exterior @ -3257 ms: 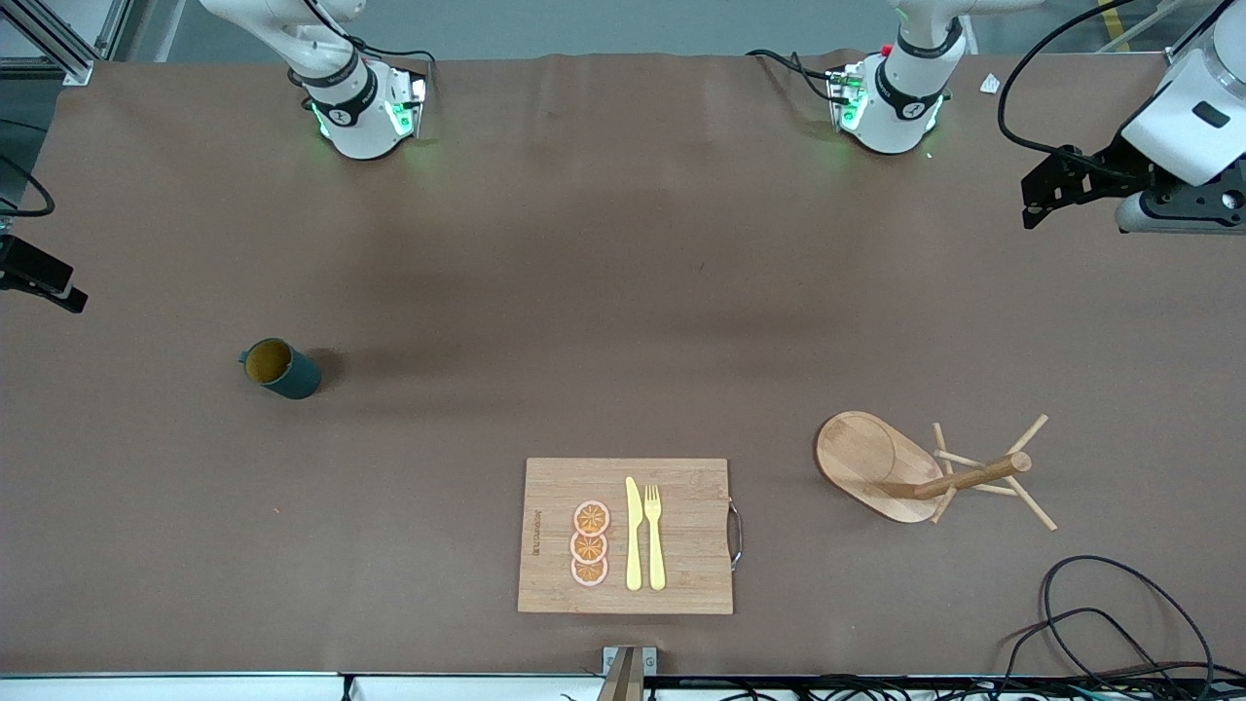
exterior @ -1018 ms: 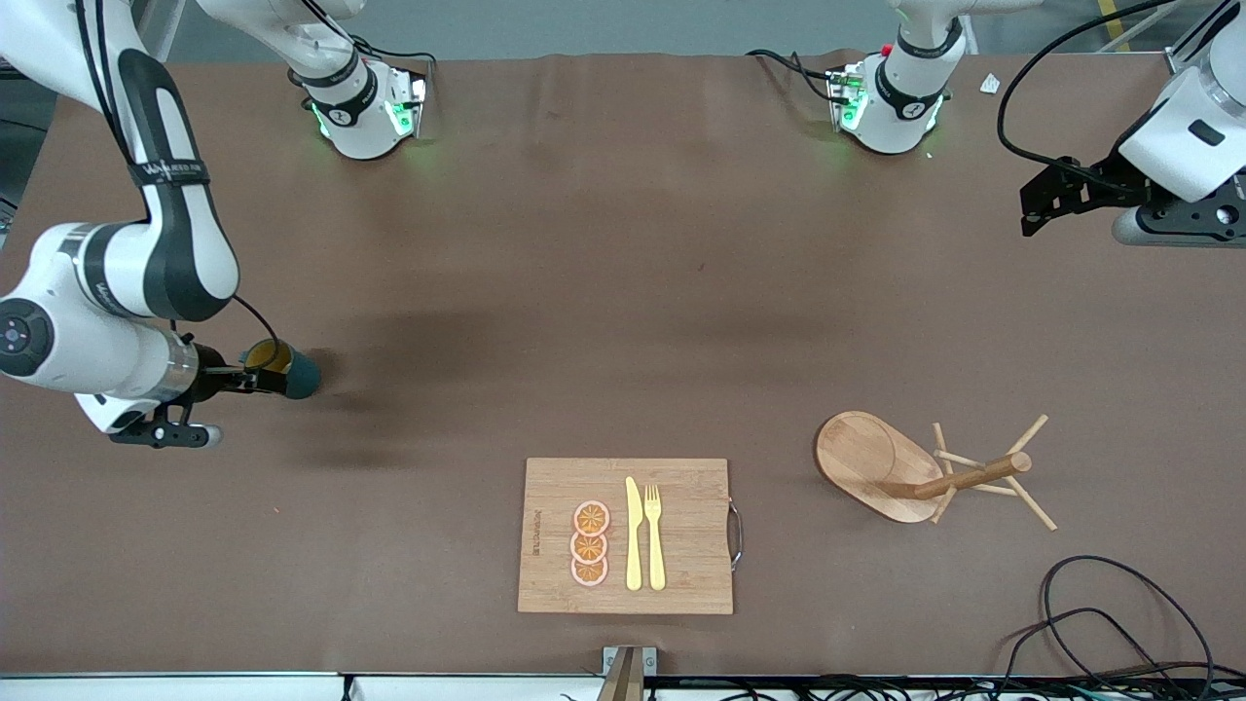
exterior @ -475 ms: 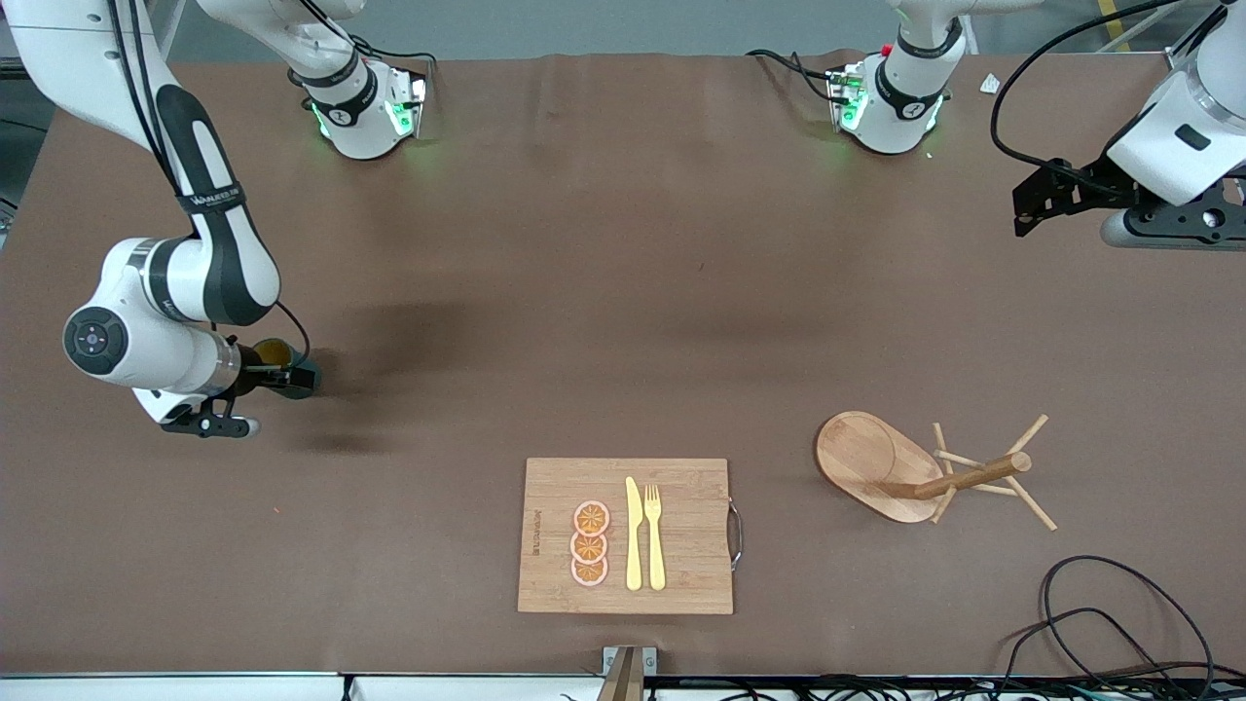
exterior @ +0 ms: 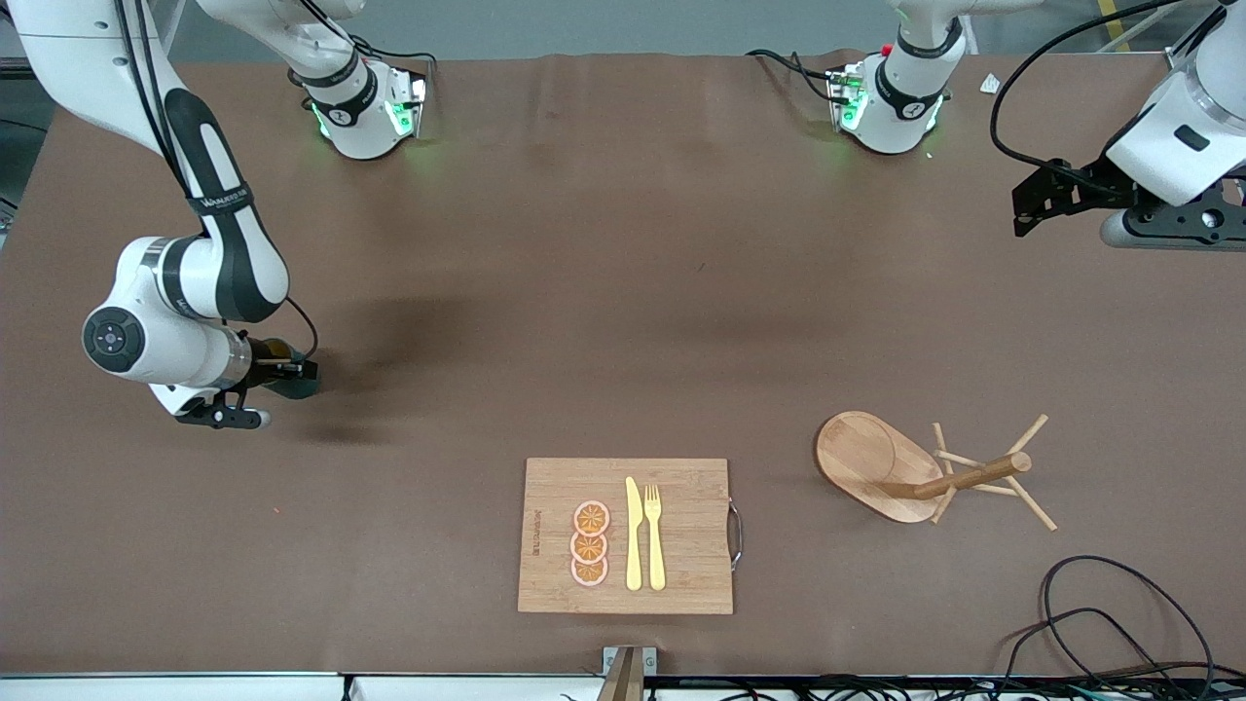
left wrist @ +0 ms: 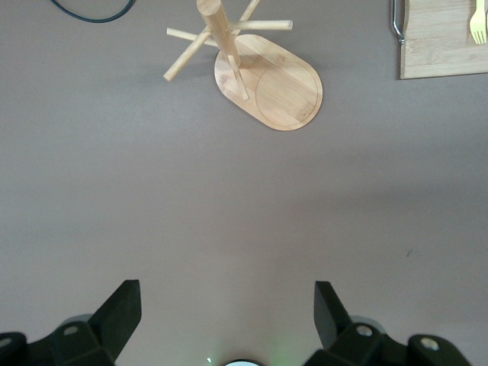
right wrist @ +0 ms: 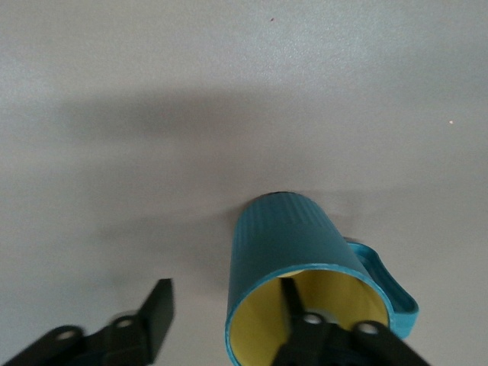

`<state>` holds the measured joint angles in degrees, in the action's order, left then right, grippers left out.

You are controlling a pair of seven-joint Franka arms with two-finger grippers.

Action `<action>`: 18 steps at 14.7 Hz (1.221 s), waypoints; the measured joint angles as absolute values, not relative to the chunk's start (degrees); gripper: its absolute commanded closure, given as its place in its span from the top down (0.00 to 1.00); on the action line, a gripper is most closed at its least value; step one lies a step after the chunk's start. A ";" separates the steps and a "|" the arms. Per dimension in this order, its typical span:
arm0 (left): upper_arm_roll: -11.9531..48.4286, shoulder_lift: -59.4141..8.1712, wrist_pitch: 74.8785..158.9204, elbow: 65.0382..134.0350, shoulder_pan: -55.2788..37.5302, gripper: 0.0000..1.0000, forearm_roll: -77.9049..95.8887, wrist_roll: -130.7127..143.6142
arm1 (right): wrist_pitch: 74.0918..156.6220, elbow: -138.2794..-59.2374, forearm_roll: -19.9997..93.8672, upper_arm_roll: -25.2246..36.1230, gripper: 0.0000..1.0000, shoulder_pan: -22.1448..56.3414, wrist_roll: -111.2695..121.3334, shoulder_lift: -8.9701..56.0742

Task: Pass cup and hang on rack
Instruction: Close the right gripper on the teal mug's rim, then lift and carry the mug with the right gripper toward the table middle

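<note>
The dark teal cup (exterior: 304, 383) stands upright toward the right arm's end of the table, its yellowish mouth facing my right gripper (exterior: 280, 373). In the right wrist view the cup (right wrist: 286, 229) has its handle (right wrist: 385, 286) on one side. My right gripper (right wrist: 226, 290) is open. One finger is inside the cup's mouth and the other is outside its wall. The wooden rack (exterior: 910, 469) stands toward the left arm's end and also shows in the left wrist view (left wrist: 267, 84). My left gripper (exterior: 1034, 200) is open and empty, up over that end of the table, and shows in its wrist view (left wrist: 227, 293).
A bamboo cutting board (exterior: 681, 531) with orange slices, a yellow knife and a fork lies near the front edge at mid-table; its corner shows in the left wrist view (left wrist: 442, 53). Black cables (exterior: 1119, 613) lie at the front corner by the rack.
My right arm has come in from the table's end and moved down over the cup until one finger went into its mouth. The left gripper has shifted slightly. The cup has stayed in place.
</note>
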<state>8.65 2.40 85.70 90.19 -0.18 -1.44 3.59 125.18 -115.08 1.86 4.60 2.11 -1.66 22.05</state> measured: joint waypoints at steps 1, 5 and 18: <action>8.58 2.50 85.40 90.19 -0.14 1.00 -1.44 3.56 | 125.16 -115.09 1.86 4.60 0.06 2.11 -1.66 22.05; 8.27 2.90 85.01 90.18 0.33 1.00 -1.44 3.49 | 125.30 -114.77 1.72 4.59 0.00 2.13 -1.63 21.93; 8.28 2.52 85.01 90.21 0.32 1.00 -1.44 3.49 | 113.48 -83.26 4.27 3.20 0.00 22.41 -30.84 31.03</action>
<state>8.28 2.52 85.01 90.21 0.32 -1.44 3.49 113.48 -83.26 4.27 3.20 22.41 -30.84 31.03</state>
